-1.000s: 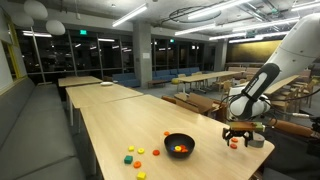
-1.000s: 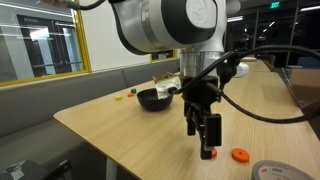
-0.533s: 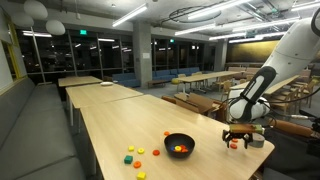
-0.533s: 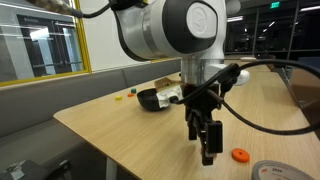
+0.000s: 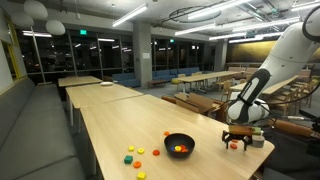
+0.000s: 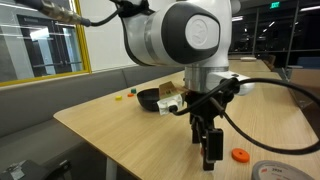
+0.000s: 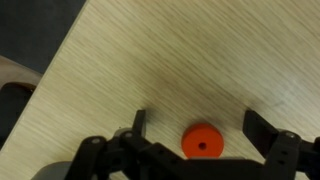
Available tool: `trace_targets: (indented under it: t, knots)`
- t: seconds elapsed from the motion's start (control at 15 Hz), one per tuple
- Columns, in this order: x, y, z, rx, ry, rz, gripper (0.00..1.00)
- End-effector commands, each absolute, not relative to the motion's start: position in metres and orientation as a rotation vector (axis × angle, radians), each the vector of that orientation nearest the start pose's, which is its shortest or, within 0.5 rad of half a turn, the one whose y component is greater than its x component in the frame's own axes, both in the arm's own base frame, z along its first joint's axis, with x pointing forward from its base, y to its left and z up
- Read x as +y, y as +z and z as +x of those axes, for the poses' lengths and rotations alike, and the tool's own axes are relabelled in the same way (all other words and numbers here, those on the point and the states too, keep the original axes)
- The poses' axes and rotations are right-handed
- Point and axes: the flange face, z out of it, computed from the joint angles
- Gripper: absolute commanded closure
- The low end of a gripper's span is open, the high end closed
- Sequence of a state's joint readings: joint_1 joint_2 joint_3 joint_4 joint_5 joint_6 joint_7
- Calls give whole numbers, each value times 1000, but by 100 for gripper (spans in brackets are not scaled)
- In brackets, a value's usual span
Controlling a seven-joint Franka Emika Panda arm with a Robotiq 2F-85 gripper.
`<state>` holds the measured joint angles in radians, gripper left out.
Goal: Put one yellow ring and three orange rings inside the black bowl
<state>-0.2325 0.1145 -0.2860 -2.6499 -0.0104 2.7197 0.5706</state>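
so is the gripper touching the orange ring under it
Apart. Wrist view: the orange ring lies between the open gripper fingers, bare table either side.

In an exterior view my arm (image 5: 268, 72) reaches in at the edge of the long wooden table (image 5: 110, 122). The gripper (image 5: 236, 141) points down just above the top, jaws apart as far as I can tell. An orange ring (image 5: 235, 145) sits right under it; can't tell if they touch. Grey tape roll (image 5: 257, 141) is just beside it. The black bowl (image 5: 179, 144) is well apart from the gripper, with orange bits (image 5: 180, 150) inside, too small to count. Small orange pieces lie near the bowl. Yellow, green and orange pieces (image 5: 138, 153) are scattered on the bowl's other side.
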Motion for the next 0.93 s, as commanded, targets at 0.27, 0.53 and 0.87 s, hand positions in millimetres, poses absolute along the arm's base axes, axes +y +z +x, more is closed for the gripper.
trace_targets:
  t: [0.27, 0.53, 0.87]
  knots:
    - [-223, 206, 369, 1684, -21, -2648, 0]
    - [-226, 209, 372, 1691, -54, -2632, 0]
    - [-230, 209, 374, 1701, -80, -2627, 0]
